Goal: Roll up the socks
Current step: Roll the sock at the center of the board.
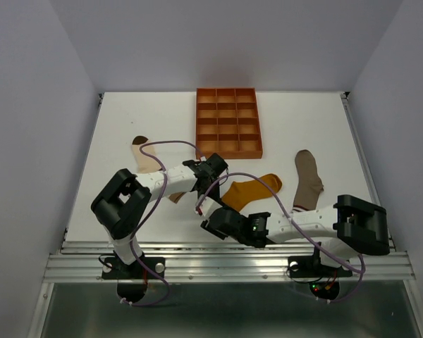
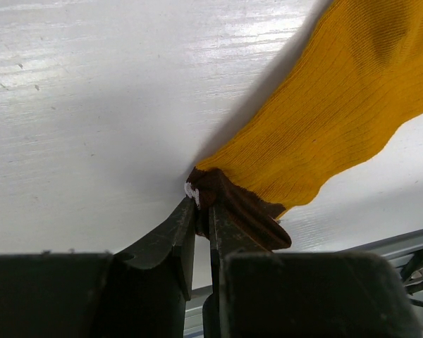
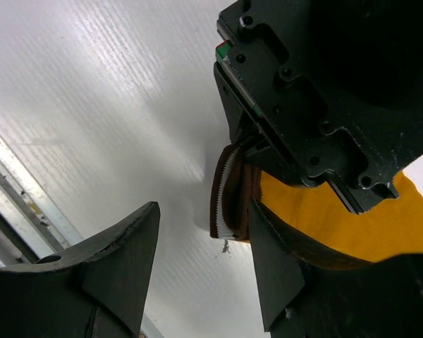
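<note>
Pinching cuff (image 2: 241,210) of mustard sock (image 2: 324,127): left gripper (image 2: 201,205); right gripper (image 3: 201,236) spread beside it, apparently empty.

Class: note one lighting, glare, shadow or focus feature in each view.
Top external: even, soft light, dim shadow on the wall behind the orange tray. Left wrist: glare streaks the table; the yellow sock throws a dark shadow leftward; the left fingers look soft. Right wrist: a glare patch on the table; the right fingers loom blurred.
</note>
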